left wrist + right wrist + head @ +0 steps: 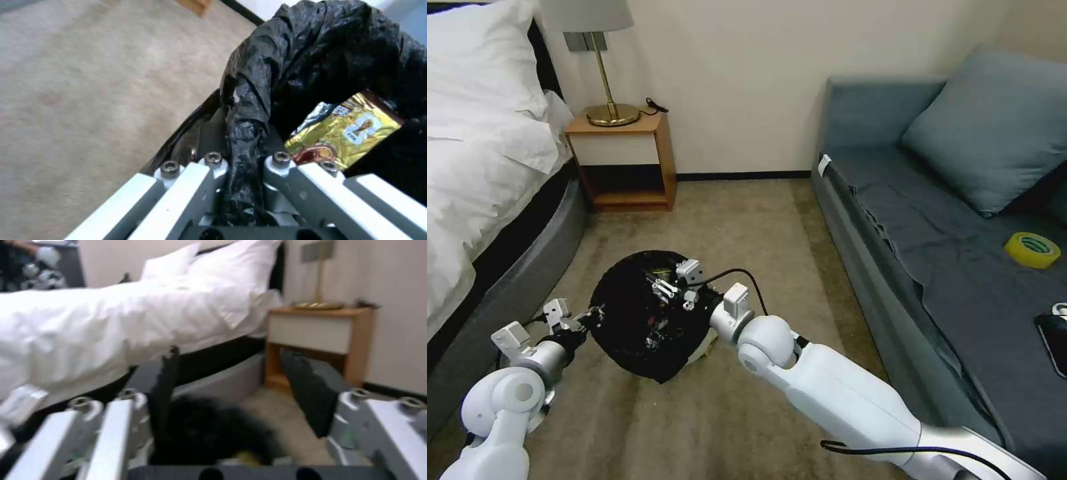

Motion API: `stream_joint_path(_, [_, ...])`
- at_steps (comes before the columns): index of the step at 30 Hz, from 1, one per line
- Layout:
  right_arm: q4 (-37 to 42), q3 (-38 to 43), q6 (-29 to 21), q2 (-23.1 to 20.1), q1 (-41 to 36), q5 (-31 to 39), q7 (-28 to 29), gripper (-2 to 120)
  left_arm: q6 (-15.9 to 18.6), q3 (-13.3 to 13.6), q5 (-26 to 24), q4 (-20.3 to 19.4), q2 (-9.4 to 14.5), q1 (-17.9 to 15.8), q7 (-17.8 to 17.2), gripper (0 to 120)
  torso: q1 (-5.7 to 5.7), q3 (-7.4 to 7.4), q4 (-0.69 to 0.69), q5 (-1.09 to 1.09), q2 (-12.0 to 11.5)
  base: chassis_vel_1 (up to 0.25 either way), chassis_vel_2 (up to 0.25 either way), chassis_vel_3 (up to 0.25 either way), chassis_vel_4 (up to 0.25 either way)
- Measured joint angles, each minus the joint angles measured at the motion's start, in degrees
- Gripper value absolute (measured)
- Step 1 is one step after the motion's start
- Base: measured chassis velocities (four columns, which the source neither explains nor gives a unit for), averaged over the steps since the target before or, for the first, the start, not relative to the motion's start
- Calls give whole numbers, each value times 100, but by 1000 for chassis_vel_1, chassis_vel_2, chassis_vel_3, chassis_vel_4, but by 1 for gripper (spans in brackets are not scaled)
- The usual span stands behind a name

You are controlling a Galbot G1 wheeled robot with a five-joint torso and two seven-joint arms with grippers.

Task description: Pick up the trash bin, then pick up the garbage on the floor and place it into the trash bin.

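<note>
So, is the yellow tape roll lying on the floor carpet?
No, the yellow tape roll lies on the grey sofa seat, beside the cushion.

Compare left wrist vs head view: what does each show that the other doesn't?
Left wrist alone: the left pincer shut on the bunched black bag at the rim of the trash bin, and a gold snack wrapper lying inside.

Head but not left wrist: the right pincer over the bin's mouth, the bed, the nightstand with its lamp, and the sofa bearing a yellow tape roll.

Both: the bin, the left pincer at its rim, the beige carpet.
</note>
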Motion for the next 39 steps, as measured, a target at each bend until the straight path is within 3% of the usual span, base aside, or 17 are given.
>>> stream_joint_path(6, [212, 549, 17, -126, -271, -392, 94, 87, -42, -216, 51, 10, 17, 63, -6, 4, 0, 0, -1, 0, 0, 0, 0, 0, 0])
stream_joint_path(11, [484, 883, -41, -263, -668, -882, 342, 99, -89, -359, 154, 13, -18, 103, -5, 4, 0, 0, -1, 0, 0, 0, 0, 0, 0])
stream_joint_path(17, [720, 1282, -68, -323, -1433, -1872, 583, 100, -98, -589, 138, 89, -16, 66, 12, 4, 0, 0, -1, 0, 0, 0, 0, 0, 0])
stream_joint_path(23, [757, 1519, -60, -290, -1841, -2358, 656, 100, -94, -811, 138, 134, -4, 111, 88, 4, 0, 0, 0, 0, 0, 0, 0, 0, 0])
stream_joint_path(39, [691, 1566, -206, -160, -1904, -2414, 689, 100, -106, -763, 149, 194, 4, 68, 103, 4, 0, 0, -1, 0, 0, 0, 0, 0, 0])
